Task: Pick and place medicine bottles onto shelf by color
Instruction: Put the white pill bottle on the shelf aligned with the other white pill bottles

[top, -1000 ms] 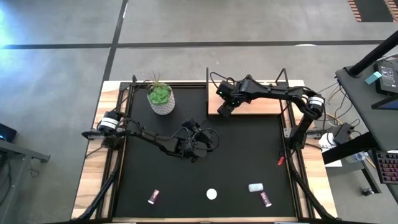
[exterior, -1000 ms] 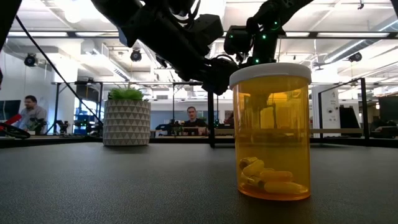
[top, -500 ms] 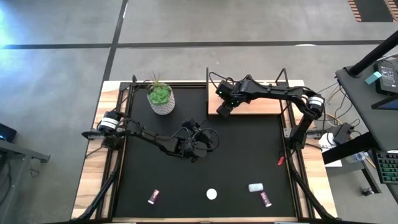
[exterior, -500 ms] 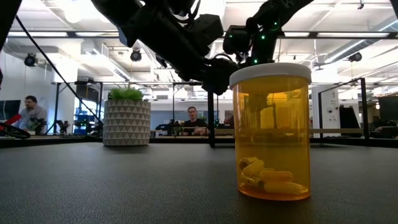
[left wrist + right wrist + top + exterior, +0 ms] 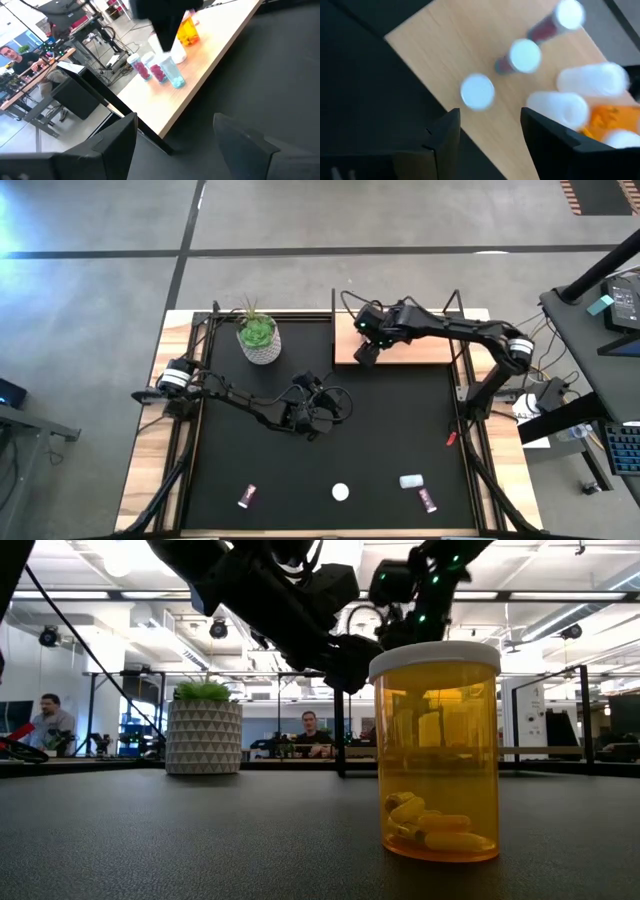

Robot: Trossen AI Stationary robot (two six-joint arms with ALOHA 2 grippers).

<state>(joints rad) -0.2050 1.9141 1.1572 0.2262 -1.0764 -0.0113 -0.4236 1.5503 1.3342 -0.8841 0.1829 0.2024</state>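
The right gripper reached over the shelf at one o'clock, fingers spread and holding nothing, above the standing bottles. The left gripper waited mid-table, fingers spread.

both arms dark, six-joint, slim links, black cables looping along them; silver-white collar near each base; left gripper fingers broad flat black; right gripper same

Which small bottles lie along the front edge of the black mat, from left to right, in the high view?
Pink bottle → white-capped bottle → pale blue bottle → dark pink bottle.
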